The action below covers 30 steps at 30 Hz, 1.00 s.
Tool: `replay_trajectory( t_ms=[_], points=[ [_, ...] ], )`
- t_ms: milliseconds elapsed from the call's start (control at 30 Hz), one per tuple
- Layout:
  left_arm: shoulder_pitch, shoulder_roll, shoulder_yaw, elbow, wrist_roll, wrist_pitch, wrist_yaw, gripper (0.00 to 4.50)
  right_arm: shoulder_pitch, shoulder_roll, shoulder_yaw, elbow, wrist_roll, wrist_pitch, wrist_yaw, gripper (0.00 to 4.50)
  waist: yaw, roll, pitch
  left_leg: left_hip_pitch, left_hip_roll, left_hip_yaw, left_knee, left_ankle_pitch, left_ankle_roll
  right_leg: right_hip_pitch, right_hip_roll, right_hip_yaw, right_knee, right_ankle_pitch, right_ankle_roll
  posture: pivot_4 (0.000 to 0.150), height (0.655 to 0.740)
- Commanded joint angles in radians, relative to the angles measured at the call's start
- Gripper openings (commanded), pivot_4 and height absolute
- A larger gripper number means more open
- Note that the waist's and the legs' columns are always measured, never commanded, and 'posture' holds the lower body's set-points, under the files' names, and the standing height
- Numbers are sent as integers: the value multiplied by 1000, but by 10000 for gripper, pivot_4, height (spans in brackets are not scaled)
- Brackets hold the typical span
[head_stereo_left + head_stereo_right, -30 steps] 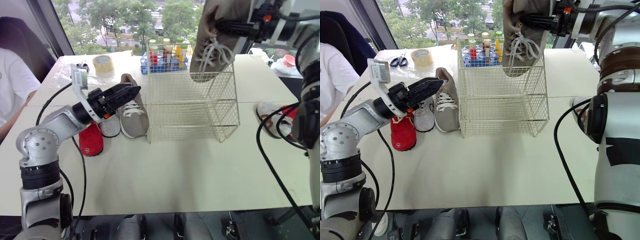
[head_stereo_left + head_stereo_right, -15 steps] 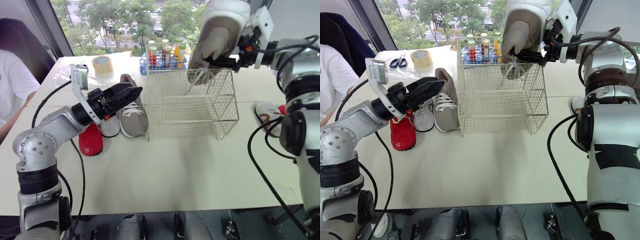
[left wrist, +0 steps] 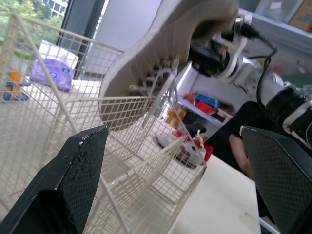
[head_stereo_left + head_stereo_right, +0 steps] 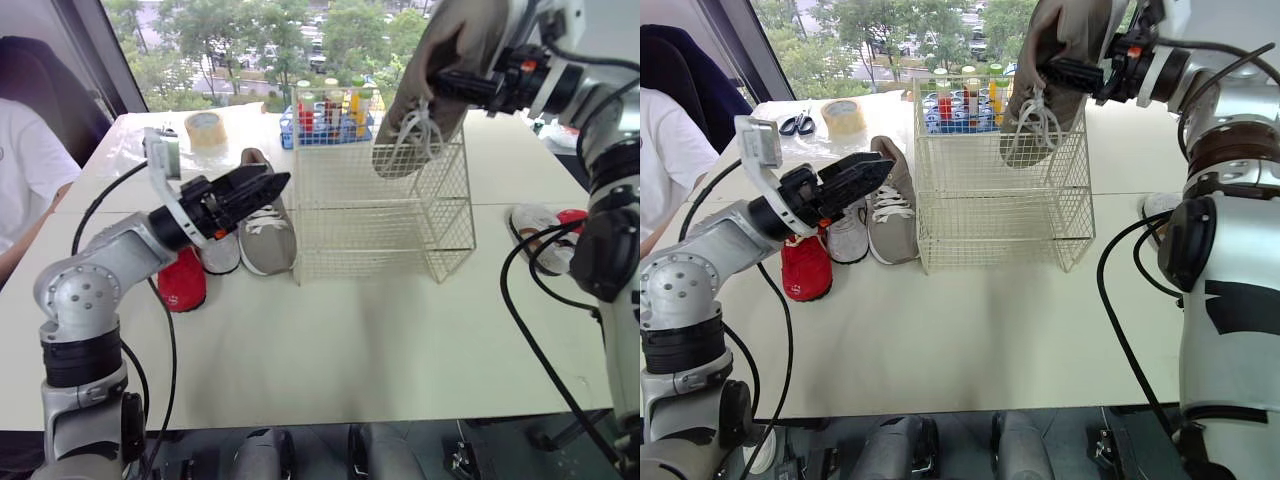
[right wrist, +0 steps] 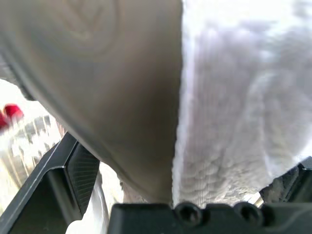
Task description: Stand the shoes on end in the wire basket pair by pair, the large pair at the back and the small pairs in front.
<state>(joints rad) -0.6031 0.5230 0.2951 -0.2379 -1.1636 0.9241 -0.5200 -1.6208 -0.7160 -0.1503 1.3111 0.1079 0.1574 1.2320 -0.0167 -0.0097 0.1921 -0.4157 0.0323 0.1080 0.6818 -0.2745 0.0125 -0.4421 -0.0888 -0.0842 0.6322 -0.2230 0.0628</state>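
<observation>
One large grey shoe (image 4: 432, 95) is clamped toe-down by the right gripper (image 4: 450, 82) at upper right, above the back of the wire basket (image 4: 380, 225); lowering it in upright is judged next; the left gripper (image 4: 270, 185) is held spread, empty, centre left.

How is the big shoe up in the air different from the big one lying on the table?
The held shoe hangs toe-down over the wire basket, clamped by the right gripper; the table shoe lies flat beside the basket, untouched. Both are grey-brown with white laces.
</observation>
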Motion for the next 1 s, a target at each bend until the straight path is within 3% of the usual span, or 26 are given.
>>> replay_trajectory(
  t_ms=[33, 267, 467, 733, 1000],
  points=[
    [-23, 3, 4, -14, 5, -28, -9, 45000, -43, -31, -19, -39, 3, -41, -9, 44625, 1, 0, 0, 0, 0, 0, 0, 0, 0, 0, 0, 0, 0, 0, 0, 1500, 7400],
    [-19, -4, -4, -19, 5, -37, -6, 45000, -14, -44, 47, -34, -86, -141, -35, 44625, 3, 0, 0, -1, 0, 0, 0, 0, 0, 0, 0, 0, 0, 0, 0, 1500, 7400],
    [-15, -8, -5, -24, 3, -39, -4, 45000, -2, -43, 89, -23, -119, -50, 116, 44625, 3, 0, 0, -1, 0, 0, 1, 0, 0, 0, 0, 0, 0, 0, 0, 1500, 7400],
    [-12, -22, -9, -32, 1, -40, -2, 45000, 11, -37, 114, -8, -179, -76, -18, 44625, 2, 0, 0, -1, 0, 0, 1, 0, 0, 0, 0, 0, 0, 0, 0, 1500, 7400],
    [-5, -38, -11, -38, 3, -45, -1, 45000, -19, -75, 101, -16, -171, -43, 7, 44625, 4, 0, 0, -1, 0, 0, 1, 0, 0, 0, 0, 0, 0, 0, 0, 1500, 7400]
  ],
)
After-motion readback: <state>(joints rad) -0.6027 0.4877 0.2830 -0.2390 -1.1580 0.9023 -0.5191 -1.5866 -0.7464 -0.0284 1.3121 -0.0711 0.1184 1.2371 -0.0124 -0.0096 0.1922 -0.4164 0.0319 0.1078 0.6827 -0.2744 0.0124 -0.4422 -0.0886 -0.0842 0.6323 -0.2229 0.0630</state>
